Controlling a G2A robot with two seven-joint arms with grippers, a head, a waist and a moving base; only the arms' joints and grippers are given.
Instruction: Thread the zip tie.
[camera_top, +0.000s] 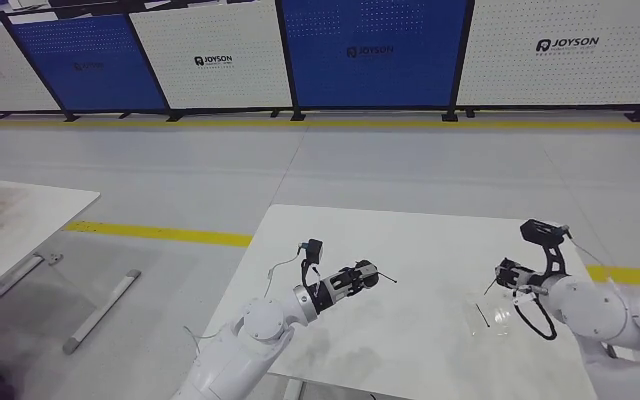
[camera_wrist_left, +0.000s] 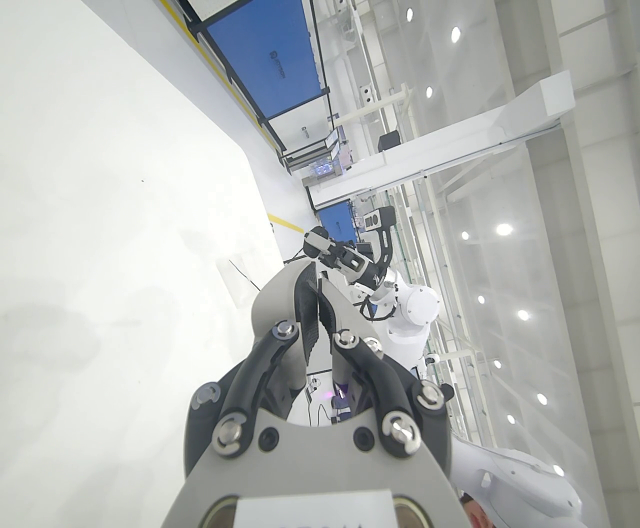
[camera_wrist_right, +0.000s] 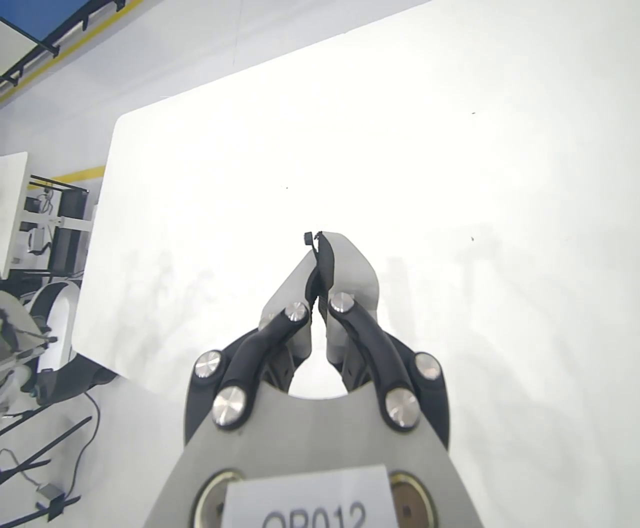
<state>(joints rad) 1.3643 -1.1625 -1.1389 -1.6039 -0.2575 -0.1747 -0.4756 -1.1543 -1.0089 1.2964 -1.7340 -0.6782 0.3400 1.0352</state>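
My left gripper (camera_top: 368, 275) hangs over the middle of the white table (camera_top: 420, 235), shut on a thin black zip tie (camera_top: 388, 279) that sticks out of its fingertips toward the other arm. In the left wrist view its pads (camera_wrist_left: 311, 300) are pressed together. My right gripper (camera_top: 506, 273) is over the table's right side, well apart from the left one. It is shut on another black zip tie, and the small head (camera_wrist_right: 307, 239) pokes out at the closed fingertips (camera_wrist_right: 327, 250).
A clear plastic bag (camera_top: 492, 318) lies flat on the table below the right gripper, with a black zip tie (camera_top: 482, 315) on it. The table's near edge runs close under both arms. A second white table (camera_top: 30, 215) stands off to the left.
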